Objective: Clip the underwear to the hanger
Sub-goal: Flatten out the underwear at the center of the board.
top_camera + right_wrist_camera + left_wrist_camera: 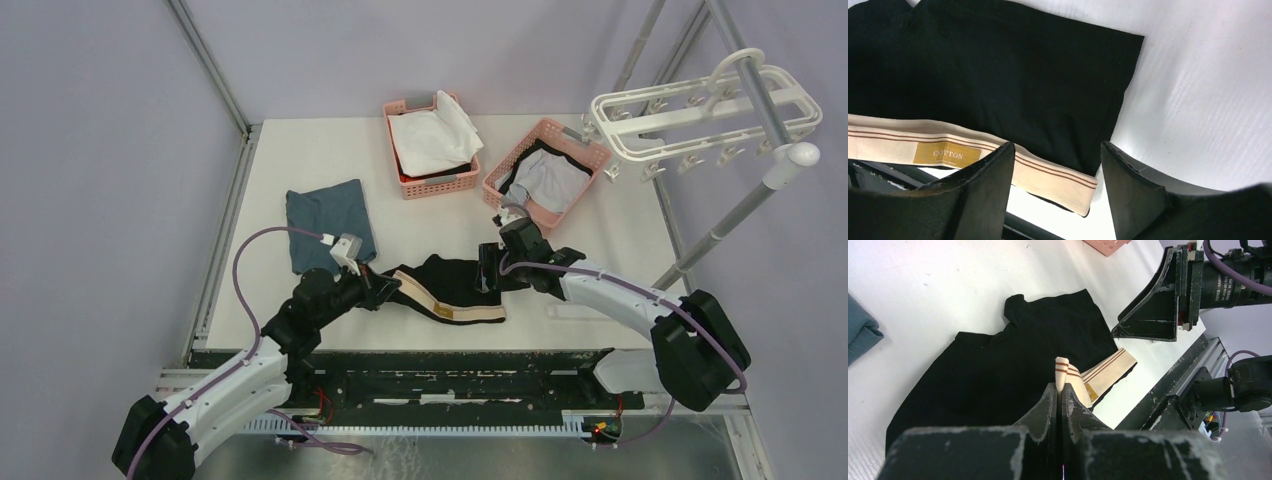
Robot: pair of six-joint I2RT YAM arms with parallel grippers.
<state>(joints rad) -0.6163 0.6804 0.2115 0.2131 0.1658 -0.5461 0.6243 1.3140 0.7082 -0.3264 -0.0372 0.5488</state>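
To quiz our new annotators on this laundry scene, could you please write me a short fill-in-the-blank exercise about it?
The left hand pinches the underwear by its ___.
The right hand hovers over it with jaws ___.
The gold label reads ___.
The hanger has ___ garments clipped to it.
Missing words: waistband; open; COTTON; no.

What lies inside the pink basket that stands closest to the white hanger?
The pink basket holds a pale grey garment with dark fabric at its edge. Anything beneath them, and the basket's floor, is covered.
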